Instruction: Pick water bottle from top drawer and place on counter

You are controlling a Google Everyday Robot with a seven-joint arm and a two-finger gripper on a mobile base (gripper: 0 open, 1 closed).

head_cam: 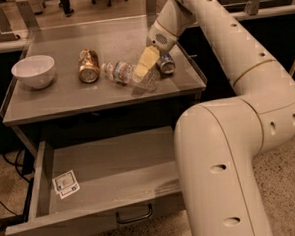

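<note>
The water bottle [118,71] lies on its side on the counter [61,97], white cap pointing left toward the gold can. My gripper [143,71] reaches down from the arm at the bottle's right, bottom end and is against it. The top drawer [115,164] stands pulled open below the counter. It holds only a small white square-marked card [65,183] at its left, and its black pull handle [134,214] is at the front.
A white bowl [33,71] sits at the counter's left. A gold can [88,66] lies just left of the bottle. A blue-silver can [166,63] lies right of the gripper near the counter's right rim. My large arm [225,160] fills the right side.
</note>
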